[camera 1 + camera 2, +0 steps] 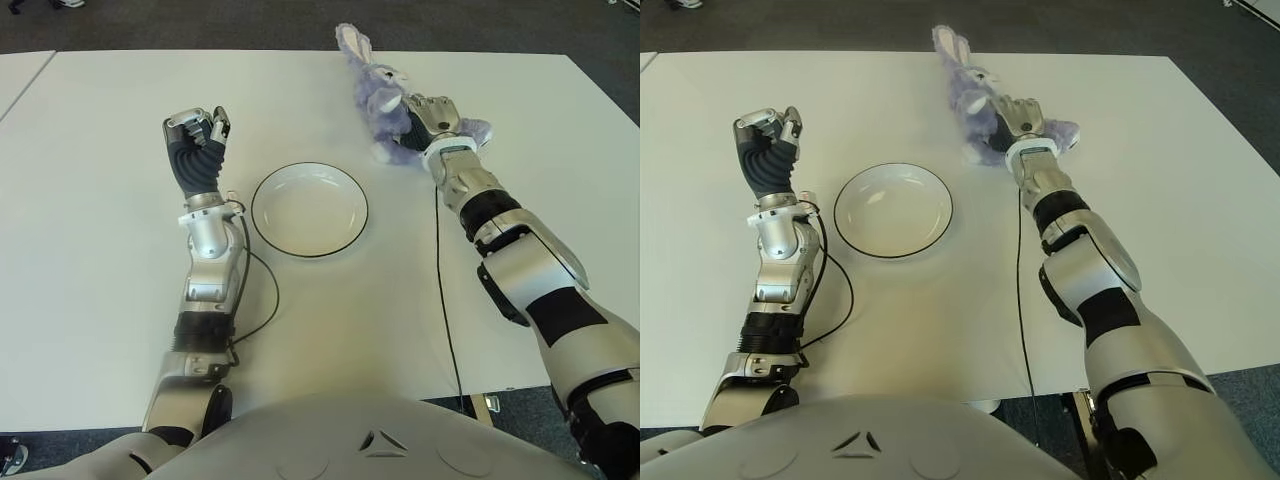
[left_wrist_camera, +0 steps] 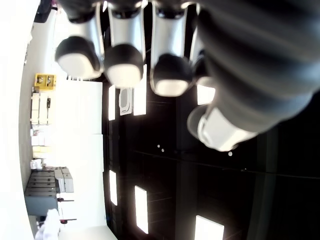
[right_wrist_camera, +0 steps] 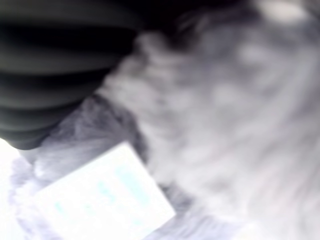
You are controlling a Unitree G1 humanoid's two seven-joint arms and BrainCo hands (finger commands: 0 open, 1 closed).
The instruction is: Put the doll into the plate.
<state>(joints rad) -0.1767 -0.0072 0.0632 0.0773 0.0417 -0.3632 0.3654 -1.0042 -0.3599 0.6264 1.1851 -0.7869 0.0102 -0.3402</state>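
Observation:
The doll [image 1: 376, 92], a purple plush rabbit, lies on the white table [image 1: 90, 220] beyond and to the right of the plate, ears pointing to the far edge. My right hand [image 1: 428, 118] is on its body, fingers curled into the fur. In the right wrist view the doll's fur [image 3: 230, 120] and its white label [image 3: 102, 197] fill the picture, pressed close to the palm. The white plate [image 1: 310, 212] with a dark rim stands empty at the table's middle. My left hand [image 1: 200, 135] is held upright left of the plate, its fingertips [image 2: 120, 70] curled and holding nothing.
A thin black cable [image 1: 441, 300] runs over the table along my right forearm toward the near edge. Another cable [image 1: 262, 290] loops beside my left forearm. Dark floor lies beyond the table's far edge [image 1: 200, 50].

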